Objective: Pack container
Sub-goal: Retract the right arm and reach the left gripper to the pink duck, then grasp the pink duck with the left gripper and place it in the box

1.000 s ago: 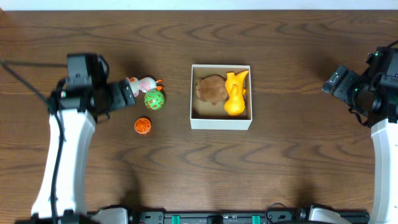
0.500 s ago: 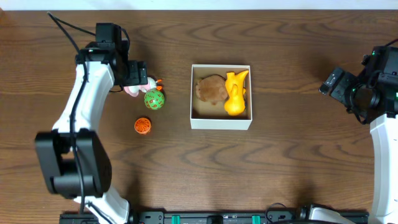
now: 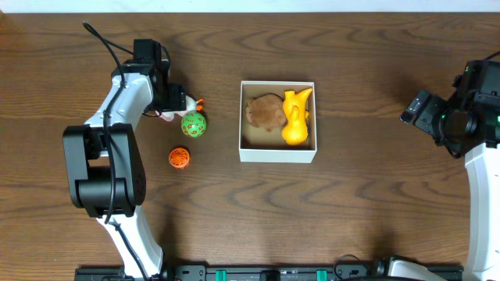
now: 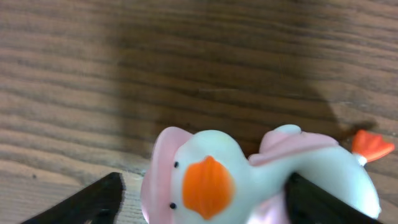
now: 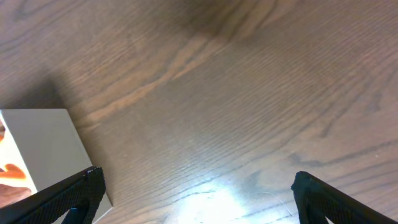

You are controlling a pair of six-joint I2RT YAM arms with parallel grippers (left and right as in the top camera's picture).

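Sitting near the middle of the wooden table (image 3: 351, 211), the container (image 3: 277, 154) is a lidless white-walled box with a brown inside. It holds a brown plush toy (image 3: 264, 112) on its left side and a yellow toy (image 3: 295, 117) on its right, the two touching. Well to its left lie a green patterned ball (image 3: 194, 124) and, nearer the front edge, a small orange round toy (image 3: 180, 158). Just behind the ball lies a white and pink duck toy (image 4: 249, 180) with an orange beak. The left gripper (image 4: 203, 186) is low over it, jaws spread to either side of the duck's head; whether they touch it I cannot tell. The right gripper (image 5: 199, 180) hangs well to the right of the container, jaws spread wide over bare wood with nothing between them.
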